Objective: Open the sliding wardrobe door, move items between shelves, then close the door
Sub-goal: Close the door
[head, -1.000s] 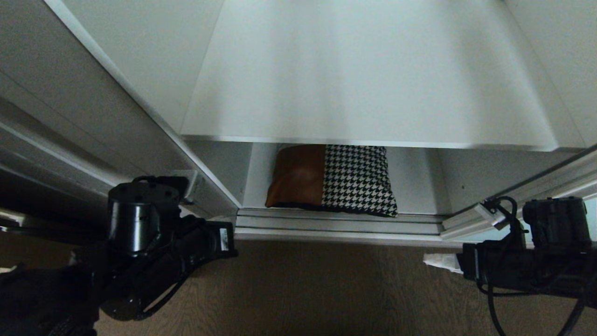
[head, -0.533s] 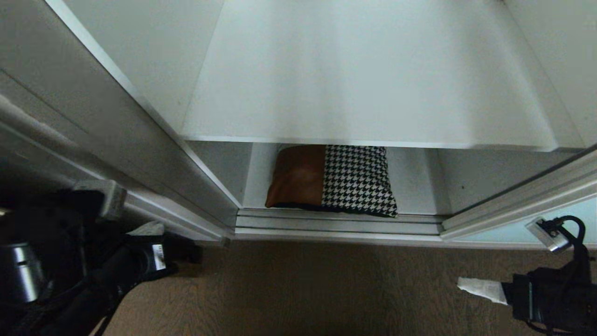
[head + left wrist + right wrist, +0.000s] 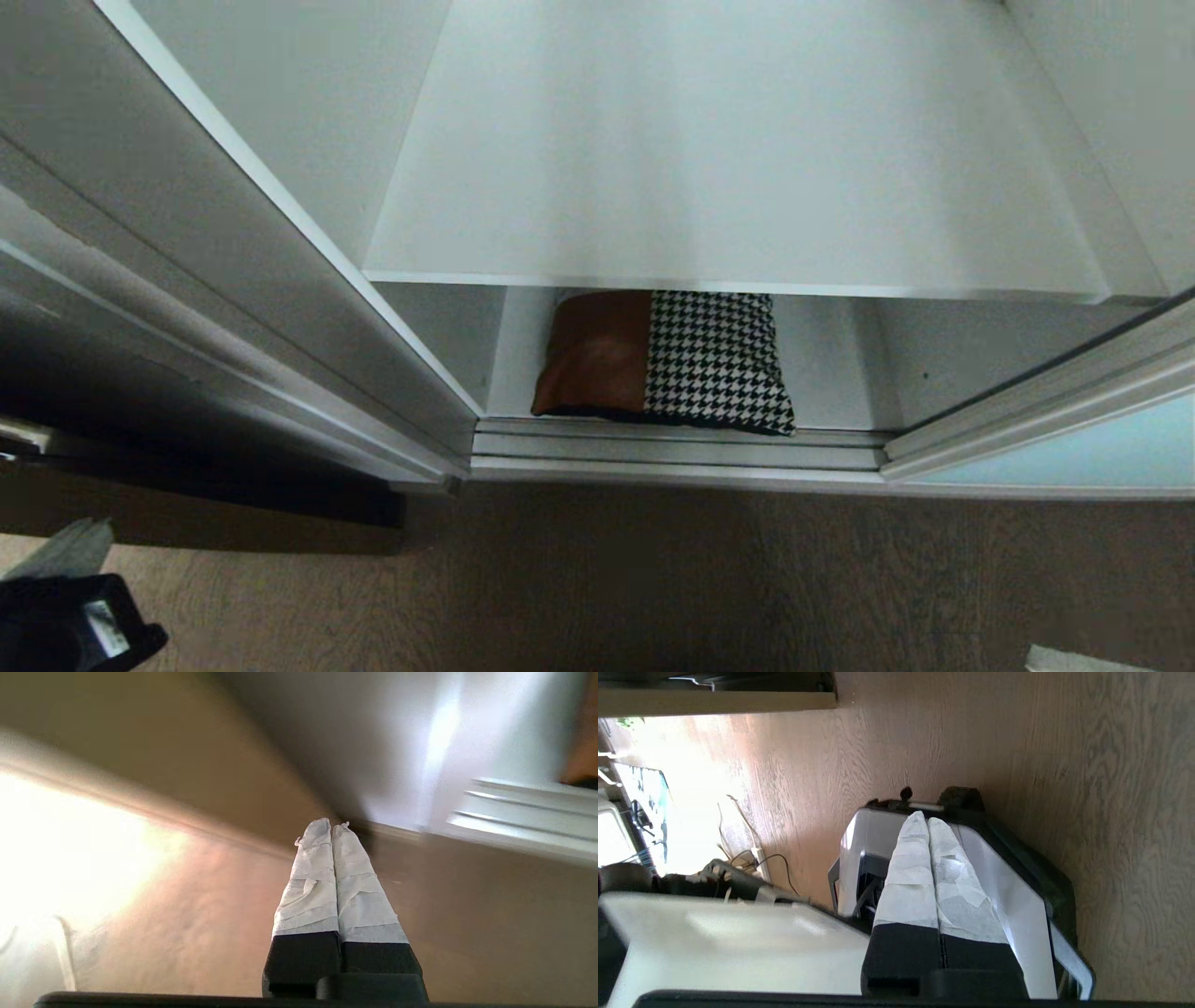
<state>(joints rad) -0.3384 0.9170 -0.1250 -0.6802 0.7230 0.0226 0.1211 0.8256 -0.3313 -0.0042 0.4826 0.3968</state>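
The cushion (image 3: pixel 663 359), tan leather on one half and houndstooth on the other, lies on the bottom shelf (image 3: pixel 831 373) of the wardrobe, just behind the floor track (image 3: pixel 672 448). A wide white shelf (image 3: pixel 728 187) above it is bare. The sliding wardrobe door (image 3: pixel 1074 448), pale aqua in a silvery frame, stands pushed to the right, leaving the opening uncovered. My left gripper (image 3: pixel 331 826) is shut and empty, low over the wooden floor left of the wardrobe. My right gripper (image 3: pixel 928 819) is shut and empty too, pointing down at my own base.
A grey side panel (image 3: pixel 187 280) flanks the opening on the left. Wooden floor (image 3: pixel 653 579) lies before the track. Only the left arm's end (image 3: pixel 65 625) and a taped tip of the right gripper (image 3: pixel 1074 659) show at the head view's lower corners. Cables (image 3: pixel 752 854) lie on the floor.
Both arms have pulled back and up from the wardrobe front to the lower corners of the head view. The cushion and the door have stayed put.
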